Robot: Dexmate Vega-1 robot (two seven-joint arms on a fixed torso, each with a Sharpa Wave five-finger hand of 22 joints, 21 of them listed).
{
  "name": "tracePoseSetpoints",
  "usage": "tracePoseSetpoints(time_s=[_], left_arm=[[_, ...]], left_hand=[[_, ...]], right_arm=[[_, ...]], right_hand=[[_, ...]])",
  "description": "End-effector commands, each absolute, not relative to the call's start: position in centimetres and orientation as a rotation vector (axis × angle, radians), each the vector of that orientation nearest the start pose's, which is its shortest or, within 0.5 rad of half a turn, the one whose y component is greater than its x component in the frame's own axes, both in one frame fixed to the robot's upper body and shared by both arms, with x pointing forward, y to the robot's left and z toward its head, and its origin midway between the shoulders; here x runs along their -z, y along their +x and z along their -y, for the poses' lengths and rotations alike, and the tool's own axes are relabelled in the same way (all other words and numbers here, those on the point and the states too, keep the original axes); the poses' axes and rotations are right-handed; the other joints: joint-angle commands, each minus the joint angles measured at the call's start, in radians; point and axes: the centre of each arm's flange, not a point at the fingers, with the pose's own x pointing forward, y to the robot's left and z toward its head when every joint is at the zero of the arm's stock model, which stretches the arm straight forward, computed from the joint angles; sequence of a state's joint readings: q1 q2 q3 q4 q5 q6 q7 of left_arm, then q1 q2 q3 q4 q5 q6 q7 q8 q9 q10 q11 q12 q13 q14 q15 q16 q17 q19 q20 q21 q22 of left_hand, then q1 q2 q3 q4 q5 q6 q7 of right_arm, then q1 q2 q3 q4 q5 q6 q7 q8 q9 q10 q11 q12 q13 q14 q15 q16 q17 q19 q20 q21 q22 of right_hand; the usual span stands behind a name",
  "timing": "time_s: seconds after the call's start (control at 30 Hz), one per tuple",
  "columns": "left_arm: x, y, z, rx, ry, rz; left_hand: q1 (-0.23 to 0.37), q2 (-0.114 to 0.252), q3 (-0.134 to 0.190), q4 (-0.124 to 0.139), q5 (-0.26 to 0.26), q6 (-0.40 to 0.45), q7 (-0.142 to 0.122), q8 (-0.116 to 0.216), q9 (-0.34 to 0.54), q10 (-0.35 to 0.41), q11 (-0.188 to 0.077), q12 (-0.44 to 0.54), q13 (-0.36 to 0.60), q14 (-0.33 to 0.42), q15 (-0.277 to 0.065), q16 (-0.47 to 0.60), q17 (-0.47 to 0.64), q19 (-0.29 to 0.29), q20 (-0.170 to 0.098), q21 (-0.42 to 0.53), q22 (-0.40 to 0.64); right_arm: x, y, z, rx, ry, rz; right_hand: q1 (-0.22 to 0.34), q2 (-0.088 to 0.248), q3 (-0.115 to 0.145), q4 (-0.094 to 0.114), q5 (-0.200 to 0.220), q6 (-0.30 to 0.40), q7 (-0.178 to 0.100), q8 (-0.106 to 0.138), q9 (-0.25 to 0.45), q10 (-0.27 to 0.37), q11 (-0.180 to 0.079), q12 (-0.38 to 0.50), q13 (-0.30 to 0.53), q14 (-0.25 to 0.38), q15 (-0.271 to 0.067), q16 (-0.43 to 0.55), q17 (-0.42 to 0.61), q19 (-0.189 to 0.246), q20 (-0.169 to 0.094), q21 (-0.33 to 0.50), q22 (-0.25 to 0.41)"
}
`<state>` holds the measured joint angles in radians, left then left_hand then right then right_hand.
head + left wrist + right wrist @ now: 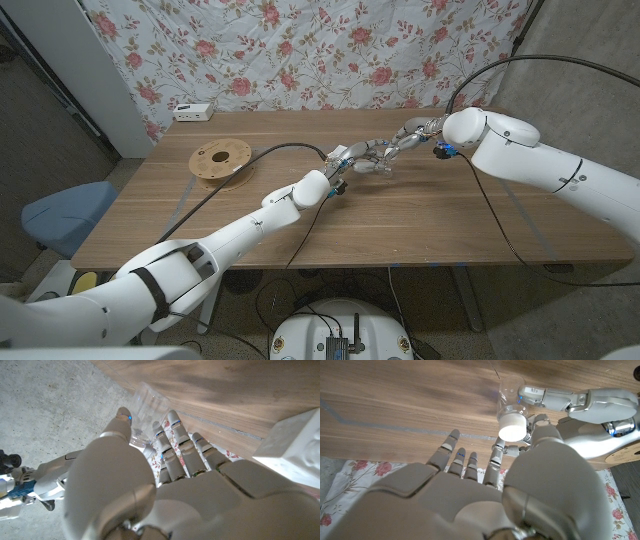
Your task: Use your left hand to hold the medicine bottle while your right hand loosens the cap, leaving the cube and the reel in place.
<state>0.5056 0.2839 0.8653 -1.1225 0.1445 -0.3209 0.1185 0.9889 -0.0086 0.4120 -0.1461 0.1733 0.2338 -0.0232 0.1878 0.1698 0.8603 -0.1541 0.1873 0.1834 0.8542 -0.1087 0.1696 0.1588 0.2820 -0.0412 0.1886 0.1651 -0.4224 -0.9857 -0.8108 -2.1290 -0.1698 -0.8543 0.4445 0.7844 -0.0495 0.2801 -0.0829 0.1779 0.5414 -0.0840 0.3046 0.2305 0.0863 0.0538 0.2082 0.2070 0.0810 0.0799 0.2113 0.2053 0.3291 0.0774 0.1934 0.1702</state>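
Note:
A clear medicine bottle [362, 163] [150, 401] [511, 394] with a white cap [512, 429] hangs a little above the middle of the wooden table [430, 220]. My left hand [338, 172] [165, 475] grips its clear body between thumb and fingers. My right hand [400, 146] [485, 495] reaches in from the right. Its thumb and one finger lie against the cap, and the other fingers are spread. The wooden reel [222, 160] [626, 457] lies flat at the table's left.
A white box [192, 110] sits at the table's far left corner. A black cable [262, 155] runs across the table past the reel. A blue chair [62, 212] stands off the left edge. A floral cloth hangs behind the table.

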Motion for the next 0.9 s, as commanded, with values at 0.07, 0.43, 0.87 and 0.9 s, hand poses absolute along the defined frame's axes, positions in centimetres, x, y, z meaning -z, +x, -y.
tracePoseSetpoints(time_s=[0.07,0.43,0.87,0.9], left_arm=[[0.66,65.21,-1.90,0.465,0.814,0.822],[0.69,65.21,-1.96,0.463,0.814,0.817],[0.80,65.08,-1.97,0.462,0.813,0.817],[0.81,65.06,-1.97,0.463,0.813,0.817]], left_hand=[[-0.002,0.005,0.010,0.002,0.007,0.003,-0.006,-0.002,0.005,0.017,-0.004,0.008,0.004,0.008,-0.099,0.002,0.001,0.005,-0.114,-0.002,0.002],[-0.002,0.004,0.012,0.001,0.007,0.003,-0.007,-0.002,0.005,0.017,-0.008,0.008,0.004,0.008,-0.100,0.002,0.001,0.005,-0.115,-0.002,0.002],[-0.003,0.004,0.015,0.001,0.007,0.005,-0.014,-0.002,0.005,0.016,-0.007,0.007,0.004,0.009,-0.100,0.002,0.001,0.005,-0.113,-0.002,0.002],[-0.003,0.004,0.015,0.000,0.006,0.005,-0.015,-0.001,0.005,0.016,-0.006,0.007,0.004,0.009,-0.101,0.002,0.001,0.005,-0.114,-0.002,0.002]], right_arm=[[-9.24,55.63,21.67,-0.144,-1.343,0.127],[-9.19,55.92,21.72,-0.139,-1.341,0.126],[-9.04,55.87,21.71,-0.125,-1.344,0.132],[-9.02,55.84,21.71,-0.122,-1.341,0.133]], right_hand=[[0.010,0.019,0.006,-0.010,0.005,0.023,-0.001,0.012,0.008,0.018,0.001,0.010,0.003,0.016,-0.001,0.011,0.002,0.016,-0.001,0.009,0.004],[0.015,0.027,0.009,-0.017,0.005,0.064,0.000,0.031,0.014,0.029,-0.001,0.011,0.003,0.026,-0.005,0.014,0.002,0.025,-0.003,0.010,0.004],[0.024,0.035,0.014,-0.031,0.005,0.116,-0.008,0.059,0.024,0.051,-0.008,0.014,0.002,0.041,-0.009,0.018,0.001,0.034,-0.009,0.011,0.004],[0.026,0.037,0.016,-0.032,0.005,0.121,-0.013,0.062,0.025,0.053,-0.009,0.014,0.002,0.046,-0.011,0.020,0.002,0.035,-0.009,0.011,0.004]])
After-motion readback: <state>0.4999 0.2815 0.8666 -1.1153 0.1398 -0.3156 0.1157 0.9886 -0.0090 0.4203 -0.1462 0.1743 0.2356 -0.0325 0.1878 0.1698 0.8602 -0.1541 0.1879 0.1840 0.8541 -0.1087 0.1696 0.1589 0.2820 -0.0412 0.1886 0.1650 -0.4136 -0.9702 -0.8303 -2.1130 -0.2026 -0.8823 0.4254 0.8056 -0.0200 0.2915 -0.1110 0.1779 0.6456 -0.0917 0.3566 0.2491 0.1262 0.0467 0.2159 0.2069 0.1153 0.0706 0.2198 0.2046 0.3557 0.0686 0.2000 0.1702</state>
